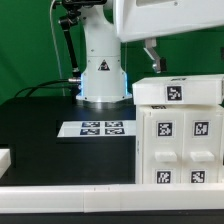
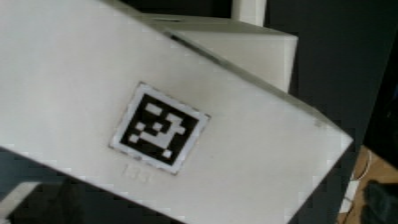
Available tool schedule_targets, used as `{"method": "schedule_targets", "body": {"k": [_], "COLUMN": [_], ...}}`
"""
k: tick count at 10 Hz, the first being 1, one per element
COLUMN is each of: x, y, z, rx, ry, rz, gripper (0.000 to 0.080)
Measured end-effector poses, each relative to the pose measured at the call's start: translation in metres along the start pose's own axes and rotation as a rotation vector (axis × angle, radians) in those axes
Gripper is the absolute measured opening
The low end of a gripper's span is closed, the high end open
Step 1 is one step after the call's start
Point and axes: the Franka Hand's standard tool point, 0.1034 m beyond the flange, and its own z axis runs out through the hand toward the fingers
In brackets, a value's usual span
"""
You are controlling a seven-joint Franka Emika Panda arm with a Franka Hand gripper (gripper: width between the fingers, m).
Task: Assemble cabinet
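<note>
The white cabinet [image 1: 180,140] stands at the exterior view's right, a boxy stack of white panels with black-and-white marker tags on its front and on its top block [image 1: 176,92]. My gripper [image 1: 152,60] hangs above the top block's back edge, apart from it. Only one finger shows clearly and the gap between the two is unclear. In the wrist view a tilted white panel [image 2: 214,100] with one marker tag [image 2: 160,124] fills most of the picture. One of my own jaws shows at the lower left corner there.
The marker board [image 1: 100,128] lies flat on the black table in front of the arm's white base [image 1: 102,75]. A small white part [image 1: 5,158] shows at the exterior view's left edge. A white rail [image 1: 70,200] runs along the table's front.
</note>
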Motion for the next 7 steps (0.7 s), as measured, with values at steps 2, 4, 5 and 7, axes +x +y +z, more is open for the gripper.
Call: {"method": "schedule_targets", "body": {"k": [2,4,5,7], "x": [-0.0008,-0.0025,-0.0028,-0.0031], "y": [0.0004,0.0049,0.0071,0.0078], "z": [0.0012,0.0025,0.0022,0.0024], "rx": [-0.016,-0.024,-0.031,-0.041], "ry": [-0.004,-0.015,-0.020,-0.028], "rz": [-0.237,-0.405,-0.482,-0.590], "gripper": [0.0796,0.0796,0.0796,0.0796]}}
